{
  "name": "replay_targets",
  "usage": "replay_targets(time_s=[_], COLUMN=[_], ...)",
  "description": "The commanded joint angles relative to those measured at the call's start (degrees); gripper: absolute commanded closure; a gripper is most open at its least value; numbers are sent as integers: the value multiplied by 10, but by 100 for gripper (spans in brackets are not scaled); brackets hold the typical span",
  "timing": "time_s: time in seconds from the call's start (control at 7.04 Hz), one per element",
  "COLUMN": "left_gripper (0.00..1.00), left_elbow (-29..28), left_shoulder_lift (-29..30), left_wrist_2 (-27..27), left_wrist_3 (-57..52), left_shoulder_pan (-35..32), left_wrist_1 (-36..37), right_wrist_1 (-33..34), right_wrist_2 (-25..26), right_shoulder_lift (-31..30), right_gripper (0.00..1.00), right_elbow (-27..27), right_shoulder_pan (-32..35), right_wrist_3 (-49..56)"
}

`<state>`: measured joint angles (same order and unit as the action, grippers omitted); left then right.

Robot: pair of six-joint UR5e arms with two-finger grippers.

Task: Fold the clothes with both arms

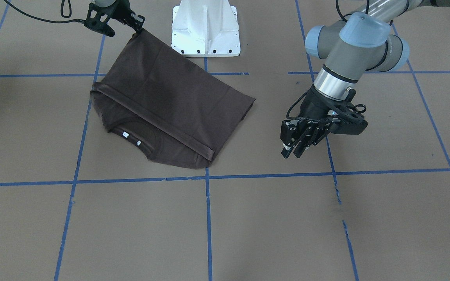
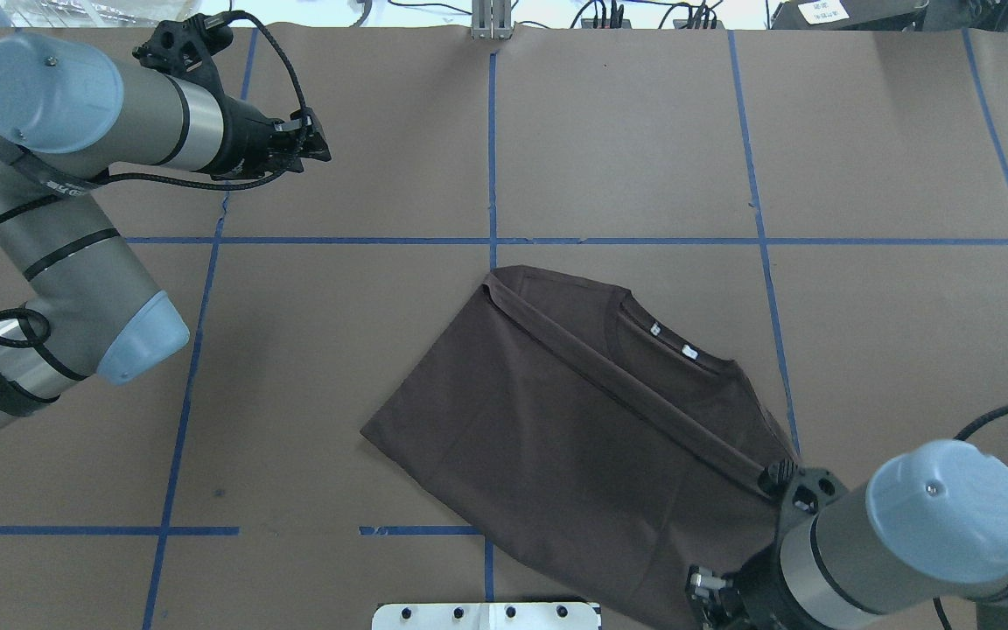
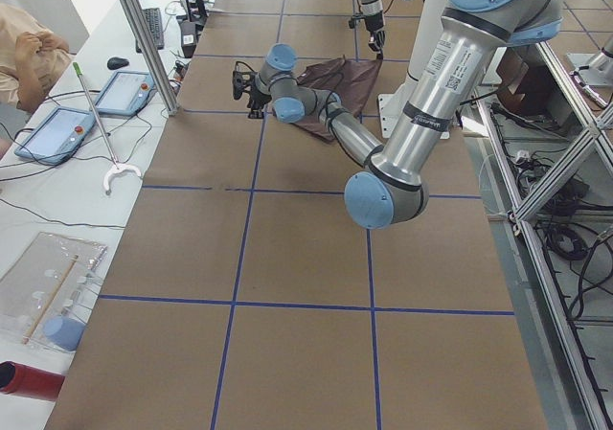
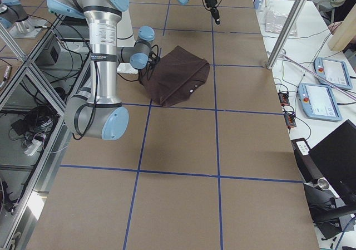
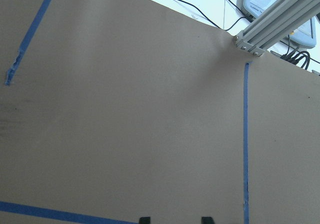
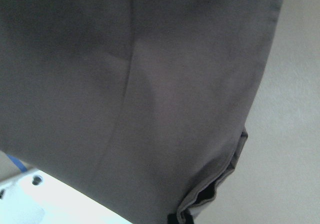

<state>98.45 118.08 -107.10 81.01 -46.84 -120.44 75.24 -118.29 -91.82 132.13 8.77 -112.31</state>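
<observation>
Meanwhile, the right gripper (image 1: pixel 138 26) pinches a raised corner of the folded brown T-shirt (image 1: pixel 170 97) spread below it; the left gripper (image 1: pixel 291 152) hangs released, well apart from the cloth.

Table (image 1: pixel 272 234) — T-shirt (image 1: pixel 170 97), blue tape (image 1: pixel 208 222)

Overhead and front-facing cameras look steeply down from opposite sides, sharing the T-shirt (image 2: pixel 556 420); wrist cameras view close-up.
</observation>
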Motion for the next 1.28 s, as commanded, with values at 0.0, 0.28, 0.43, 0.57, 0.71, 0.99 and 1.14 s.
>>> replay_targets(time_s=[0.0, 0.28, 0.43, 0.57, 0.71, 0.99, 1.14], left_gripper=[53, 46, 46, 46, 46, 46, 46], left_elbow=[16, 61, 94, 90, 88, 83, 83], left_shoulder_lift=[-15, -47, -87, -92, -90, -85, -83], left_wrist_2=[-24, -102, -86, -30, -1, 4, 5], left_wrist_3=[71, 168, 208, 224, 241, 242, 241], left_shoulder_pan=[1, 64, 135, 199, 246, 270, 272], left_wrist_1=[4, 12, 24, 28, 57, 72, 73], right_wrist_1=[1, 1, 5, 5, 4, 6, 7], right_wrist_2=[-7, -5, -2, 22, 73, 91, 92], right_shoulder_lift=[-6, 9, 43, 67, 78, 81, 75], right_gripper=[0, 0, 0, 0, 0, 0, 0], right_elbow=[6, 4, 0, -30, -64, -76, -77], right_shoulder_pan=[-34, 70, 157, 216, 222, 225, 225], right_wrist_3=[-3, -3, -2, 1, 2, 2, 2])
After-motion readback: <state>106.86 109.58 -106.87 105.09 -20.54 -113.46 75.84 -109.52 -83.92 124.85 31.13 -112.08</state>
